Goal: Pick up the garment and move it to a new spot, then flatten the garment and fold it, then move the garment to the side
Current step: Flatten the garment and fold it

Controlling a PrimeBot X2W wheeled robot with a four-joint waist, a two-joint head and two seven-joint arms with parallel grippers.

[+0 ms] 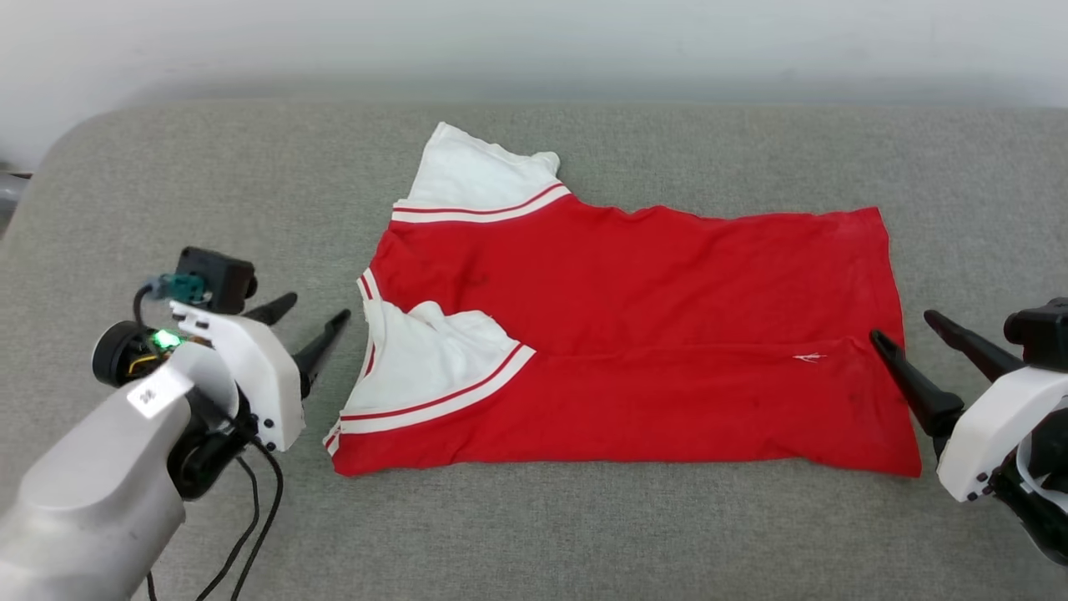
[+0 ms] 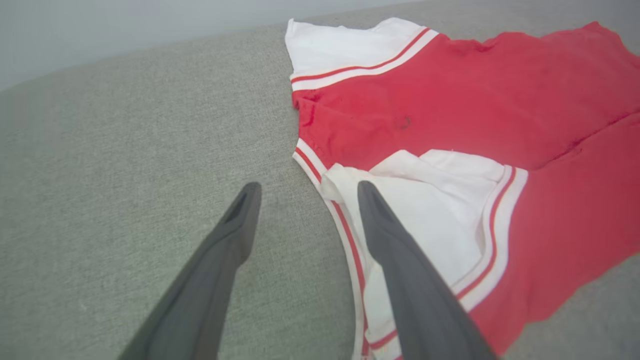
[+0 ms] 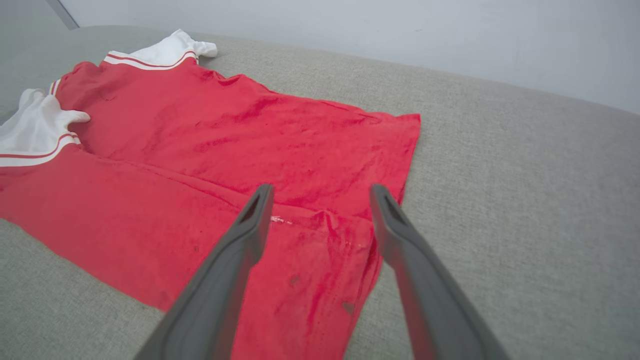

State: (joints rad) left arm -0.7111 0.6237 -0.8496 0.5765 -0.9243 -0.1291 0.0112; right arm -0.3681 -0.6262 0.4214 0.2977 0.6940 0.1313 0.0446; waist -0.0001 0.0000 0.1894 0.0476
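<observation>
The garment (image 1: 634,334), a red T-shirt with white striped sleeves, lies sideways on the grey cushion, its near long side folded over the middle. Collar and sleeves are at the left, hem at the right; no print shows. My left gripper (image 1: 315,310) hovers open just left of the folded-in near sleeve (image 2: 440,210), nothing between its fingers. In the left wrist view one finger (image 2: 395,240) overlaps the sleeve's edge. My right gripper (image 1: 903,324) is open at the hem's right edge, beside the fold line. The right wrist view shows its fingers (image 3: 250,225) spread over the folded hem corner (image 3: 320,250).
The grey fabric cushion (image 1: 584,534) spans the whole work area, with bare room in front of and behind the shirt. A pale wall (image 1: 534,42) runs along the back. Black cables (image 1: 250,517) hang from my left wrist.
</observation>
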